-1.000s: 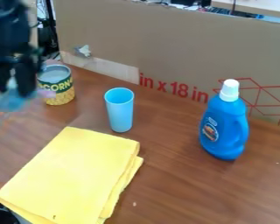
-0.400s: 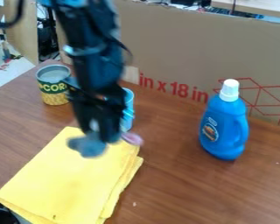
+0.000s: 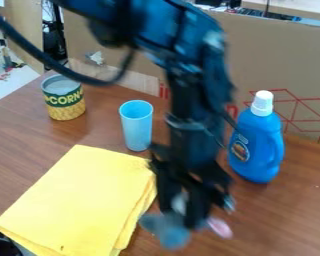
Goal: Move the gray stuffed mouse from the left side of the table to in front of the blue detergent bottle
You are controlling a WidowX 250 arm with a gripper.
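The gripper (image 3: 183, 209) hangs at the lower middle, over the table just right of the yellow cloth. It is shut on a grey-blue soft object (image 3: 169, 232) with a pink part (image 3: 219, 227) sticking out to the right; motion blur hides its exact shape. The folded yellow cloth (image 3: 76, 200) lies flat at the lower left. Behind the gripper, to its left, a light blue cup (image 3: 136, 127) stands upright. A blue bottle with a white cap (image 3: 257, 147) stands upright to the right of the arm.
A corn can (image 3: 64, 100) stands at the back left of the wooden table (image 3: 283, 220). A cardboard wall (image 3: 276, 55) runs along the back edge. Part of a dark round object (image 3: 2, 246) shows in the bottom left corner.
From the upper left, the gripper has swung right and toward the front, crossing the cloth, with the grey-blue object in it. The cup, can, bottle and cloth have stayed put.
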